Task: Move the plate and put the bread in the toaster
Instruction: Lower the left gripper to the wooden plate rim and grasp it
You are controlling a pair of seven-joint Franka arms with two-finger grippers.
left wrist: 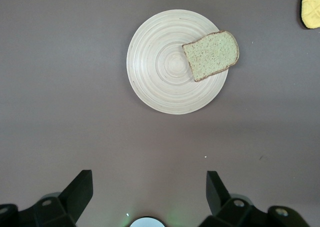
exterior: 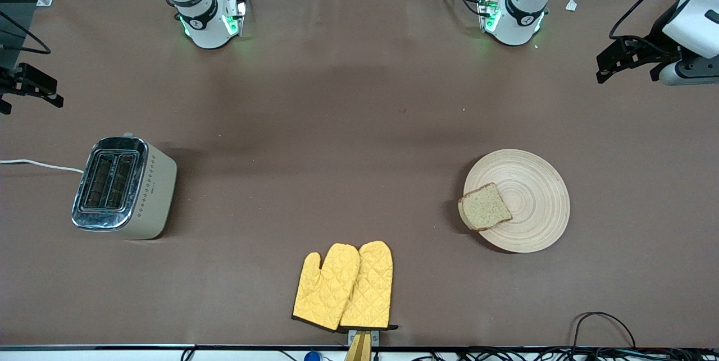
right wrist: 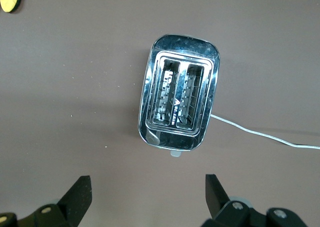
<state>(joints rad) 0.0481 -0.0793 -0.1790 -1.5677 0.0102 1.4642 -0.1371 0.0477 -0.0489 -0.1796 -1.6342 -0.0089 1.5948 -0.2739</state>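
A: Front view first?
B: The plate [exterior: 528,204] lies at right of centre, the bread [exterior: 484,207] on its edge toward the frame's middle, overhanging slightly. The toaster [exterior: 124,187] stands at left, its cord [exterior: 39,165] running off the edge. Two yellow oven mitts [exterior: 345,288] lie at bottom centre. The left gripper [exterior: 632,58] hangs at upper right, the right gripper [exterior: 31,88] at the left edge.
A: Left wrist view?
B: Fingers [left wrist: 80,189] spread wide, empty, along the bottom; plate and bread above them.
A: Right wrist view?
B: Fingers [right wrist: 216,192] likewise released, empty; toaster at centre, slots bare.
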